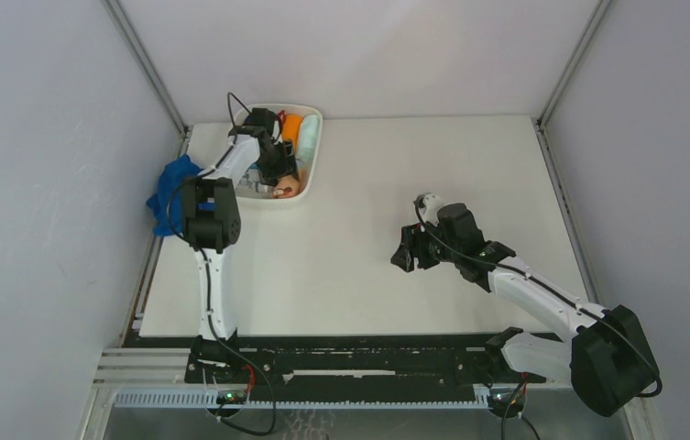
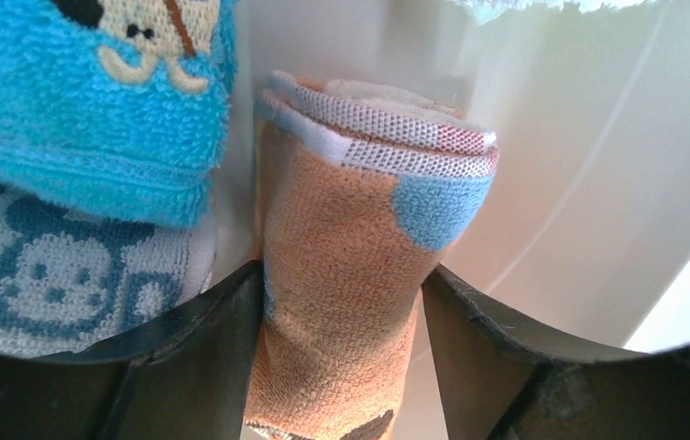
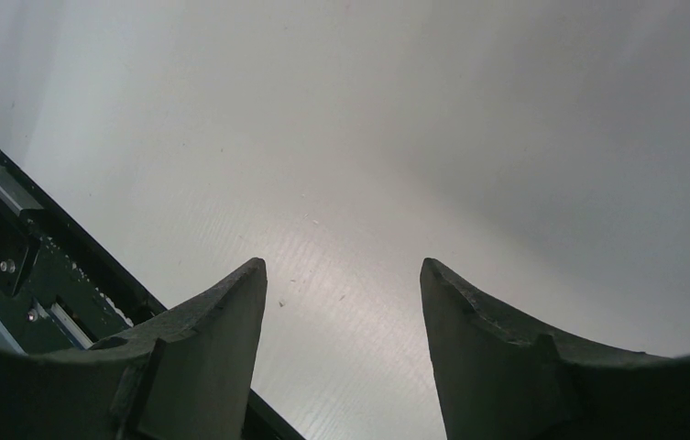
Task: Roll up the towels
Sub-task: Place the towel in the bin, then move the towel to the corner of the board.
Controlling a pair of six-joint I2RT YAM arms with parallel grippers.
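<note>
Left gripper (image 2: 341, 302) part open around rolled peach towel (image 2: 350, 275) inside the white tray (image 1: 312, 156).

Right gripper (image 3: 341, 312) spread wide, holding nothing, above the table (image 1: 368, 257). Blue towel (image 1: 169, 194) lies bunched at the table's left edge, beside the tray.

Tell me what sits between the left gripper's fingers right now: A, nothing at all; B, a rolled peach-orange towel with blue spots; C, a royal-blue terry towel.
B: the left wrist view shows the rolled peach-orange towel between the fingers of the left gripper, inside the white bin.
</note>
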